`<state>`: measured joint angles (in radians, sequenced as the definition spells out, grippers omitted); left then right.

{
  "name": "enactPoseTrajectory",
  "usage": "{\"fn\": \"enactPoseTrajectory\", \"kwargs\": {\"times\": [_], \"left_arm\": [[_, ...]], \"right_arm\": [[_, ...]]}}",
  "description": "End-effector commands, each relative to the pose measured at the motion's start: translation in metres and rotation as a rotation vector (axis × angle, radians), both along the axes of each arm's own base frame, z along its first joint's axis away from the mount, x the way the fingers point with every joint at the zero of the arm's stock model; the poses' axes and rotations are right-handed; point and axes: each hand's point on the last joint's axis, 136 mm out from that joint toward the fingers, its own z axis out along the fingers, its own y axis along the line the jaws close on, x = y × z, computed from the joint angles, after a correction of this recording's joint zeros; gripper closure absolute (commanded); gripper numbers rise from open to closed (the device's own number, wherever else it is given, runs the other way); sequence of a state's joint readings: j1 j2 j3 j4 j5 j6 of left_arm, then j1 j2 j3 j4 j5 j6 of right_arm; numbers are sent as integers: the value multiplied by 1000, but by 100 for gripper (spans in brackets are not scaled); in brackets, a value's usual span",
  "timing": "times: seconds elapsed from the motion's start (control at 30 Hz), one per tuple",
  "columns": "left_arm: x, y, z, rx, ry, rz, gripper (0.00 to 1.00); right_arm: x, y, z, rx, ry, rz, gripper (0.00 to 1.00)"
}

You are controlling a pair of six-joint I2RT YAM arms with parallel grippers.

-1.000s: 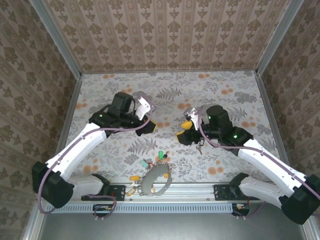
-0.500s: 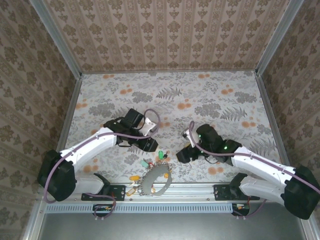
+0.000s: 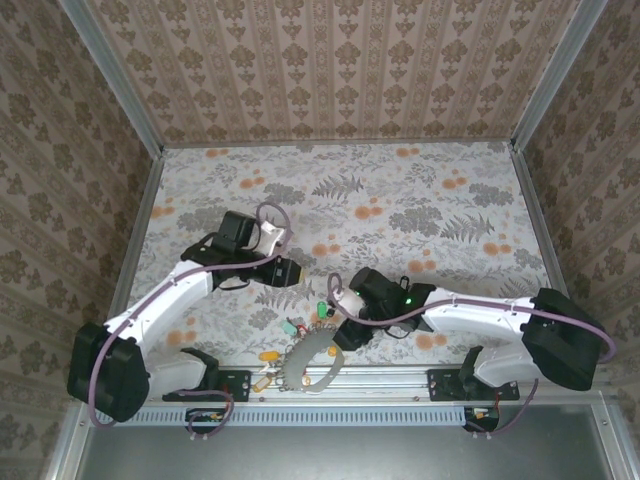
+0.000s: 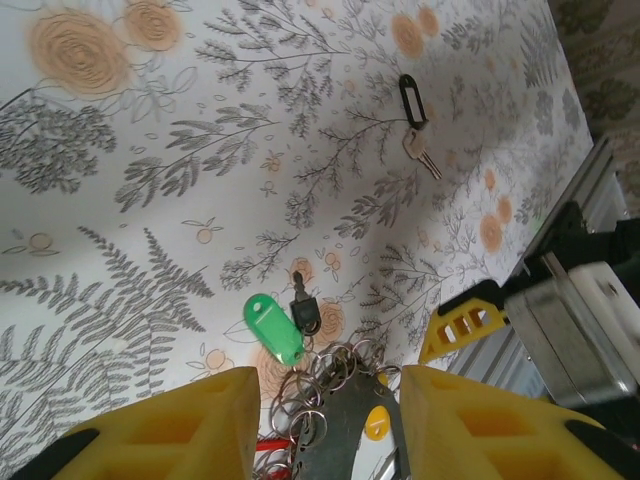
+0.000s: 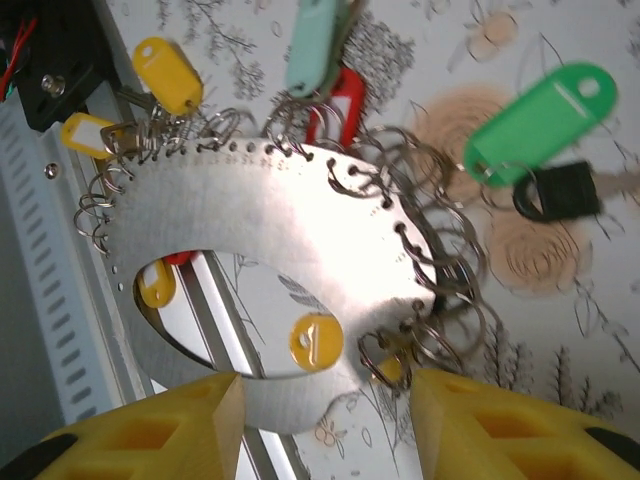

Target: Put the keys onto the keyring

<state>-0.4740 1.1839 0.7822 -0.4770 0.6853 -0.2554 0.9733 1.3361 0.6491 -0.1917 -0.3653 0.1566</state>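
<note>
— Largest entry?
— Table [image 3: 430, 200], fern-and-flower cover, with a metal rail [image 3: 390, 378] on the near edge.

— Grippers?
— Left gripper [image 4: 325, 425]: yellow fingers spread wide, nothing clamped. Right gripper [image 5: 325, 430]: the same, spread and holding nothing.

— Keyring?
— Keyring [image 5: 290, 215]: a broad grey crescent plate, its edge punched with holes that carry small wire rings. The right wrist view has it just ahead of the right jaws, the lower edge reaching in between them and one end over the rail. The left wrist view catches just its top between the left jaws.

— Attachments?
— Green tag [image 5: 540, 120], ahead and right of the right jaws. Teal tag [image 5: 315, 50], red tag [image 5: 340, 105] and yellow tags [image 5: 165, 75], ahead and left.

— Keys?
— Black-headed key [image 5: 560, 190], touching the green tag. The left wrist view adds a loose key [image 4: 422, 152] on a black tag [image 4: 408, 98], far ahead of the left jaws and well apart from the keyring.
</note>
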Motion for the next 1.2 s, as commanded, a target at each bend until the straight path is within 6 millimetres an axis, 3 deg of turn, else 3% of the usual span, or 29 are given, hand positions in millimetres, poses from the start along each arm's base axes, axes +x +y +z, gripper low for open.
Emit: {"fn": "enactPoseTrajectory", "kwargs": {"times": [0.0, 0.07, 0.13, 0.37, 0.7, 0.9, 1.17], "left_arm": [[4, 5, 9, -66, 25, 39, 58], [6, 7, 11, -77, 28, 45, 58], [8, 8, 11, -81, 30, 52, 58], [11, 9, 15, -112, 34, 57, 57], [16, 12, 25, -165, 25, 82, 57], [17, 13, 30, -185, 16, 84, 57], [17, 14, 36, -195, -5, 83, 57]], "right_arm": [[4, 0, -4, -72, -77, 62, 51], [8, 1, -3, -96, -103, 66, 51], [8, 0, -15, -150, -99, 79, 51], [-5, -1, -25, -212, -102, 145, 53], [4, -1, -38, -297, -106, 116, 62], [10, 0, -47, -369, -113, 112, 68], [13, -1, -47, -392, -125, 103, 88]]}}
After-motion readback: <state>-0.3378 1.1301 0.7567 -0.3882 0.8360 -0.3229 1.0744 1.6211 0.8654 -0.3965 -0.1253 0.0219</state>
